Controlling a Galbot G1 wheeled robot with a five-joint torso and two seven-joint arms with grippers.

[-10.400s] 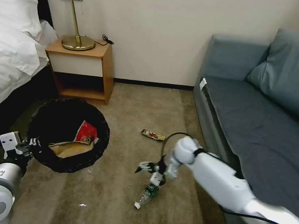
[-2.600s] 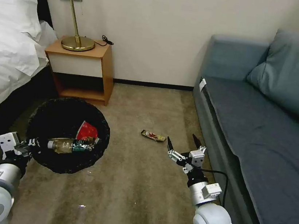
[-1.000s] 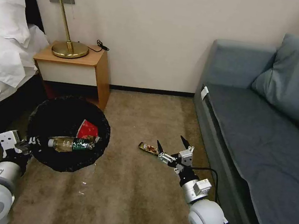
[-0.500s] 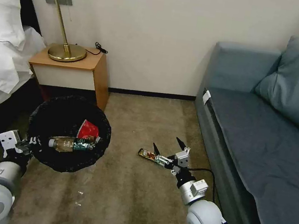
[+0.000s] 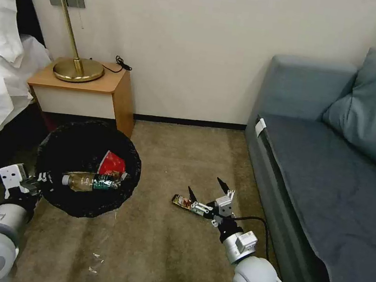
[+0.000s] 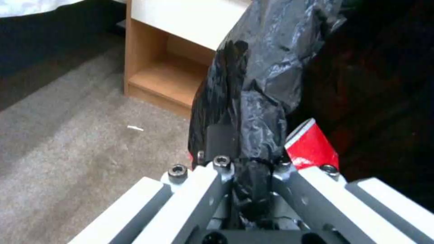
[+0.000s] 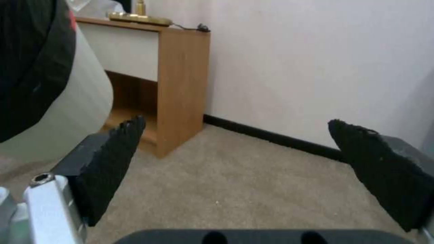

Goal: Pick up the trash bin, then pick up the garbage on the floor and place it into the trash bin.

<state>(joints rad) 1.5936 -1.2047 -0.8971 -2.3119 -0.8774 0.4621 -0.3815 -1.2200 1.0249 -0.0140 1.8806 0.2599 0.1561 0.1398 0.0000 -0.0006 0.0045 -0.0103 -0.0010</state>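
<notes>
The trash bin point(image 5: 87, 167), beside the nightstand point(image 5: 81, 90), hangs from the left pincer point(image 5: 37, 179), clenched on its bag rim; that thin plastic could slip. Right of the bin, the released right pincer point(image 5: 204, 193) may skid over the flat wrapper point(image 5: 184, 202).

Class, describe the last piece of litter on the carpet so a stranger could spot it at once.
Start at the blue sofa and look to the carpet in front of it. There, at the open right gripper, lies a flat dark-and-gold wrapper; the other litter sits in the trash bin.
</notes>
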